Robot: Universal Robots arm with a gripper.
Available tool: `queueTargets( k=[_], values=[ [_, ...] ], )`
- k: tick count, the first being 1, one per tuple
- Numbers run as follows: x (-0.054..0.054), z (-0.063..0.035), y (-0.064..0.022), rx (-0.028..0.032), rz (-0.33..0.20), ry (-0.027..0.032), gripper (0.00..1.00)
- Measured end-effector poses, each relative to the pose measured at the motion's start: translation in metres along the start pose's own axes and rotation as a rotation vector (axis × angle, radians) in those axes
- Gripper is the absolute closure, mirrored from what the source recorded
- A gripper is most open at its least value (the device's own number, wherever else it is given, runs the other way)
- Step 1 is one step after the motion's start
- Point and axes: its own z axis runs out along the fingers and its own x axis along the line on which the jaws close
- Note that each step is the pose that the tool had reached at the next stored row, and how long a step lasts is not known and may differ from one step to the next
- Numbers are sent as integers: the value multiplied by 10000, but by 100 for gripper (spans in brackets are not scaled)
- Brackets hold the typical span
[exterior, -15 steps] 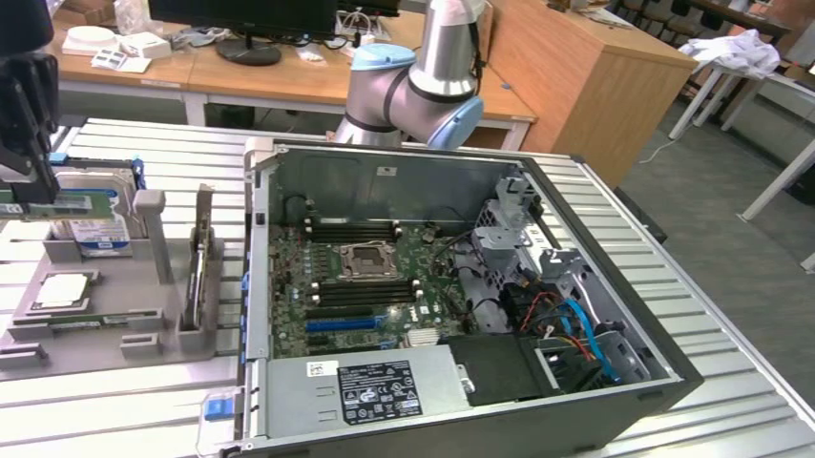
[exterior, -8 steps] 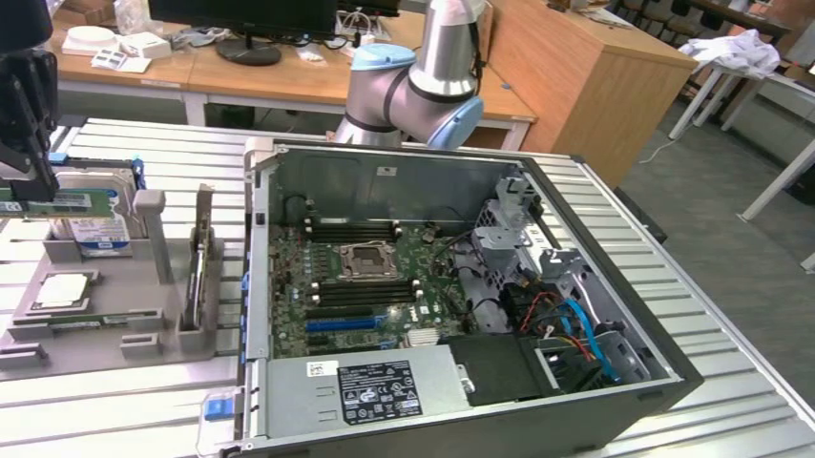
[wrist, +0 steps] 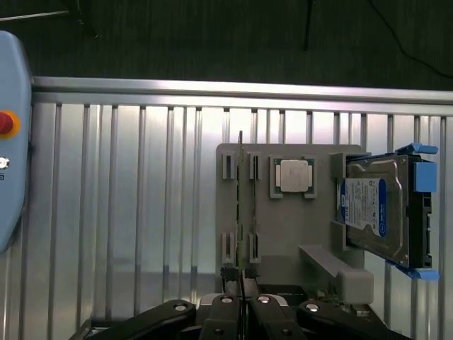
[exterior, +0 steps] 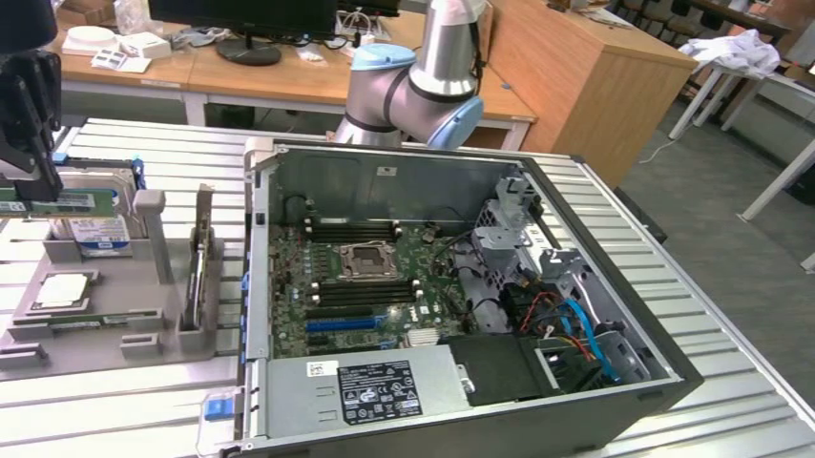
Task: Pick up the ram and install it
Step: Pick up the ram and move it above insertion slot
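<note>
Two rams (exterior: 53,202), one blue-labelled hard drive (wrist: 375,209), one square silver chip (wrist: 291,175), one grey parts holder (wrist: 283,227) and one open computer case (exterior: 344,181) are counted.

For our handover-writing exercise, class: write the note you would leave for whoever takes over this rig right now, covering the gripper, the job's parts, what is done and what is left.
Gripper: shut on the ram, holding it clear above the grey parts holder at the exterior view's left.
In the holder: hard drive, square silver chip and a second ram.
Done: ram picked up.
Left: installing it. The ram is not yet at the motherboard in the open computer case, which lies to the exterior view's right of the holder.
</note>
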Motion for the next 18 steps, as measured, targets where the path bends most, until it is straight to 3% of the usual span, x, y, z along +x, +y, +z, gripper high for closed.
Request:
queueTargets(
  k=[18],
  values=[
    [2,-6,-202,-1,0,-1,88]
  ],
)
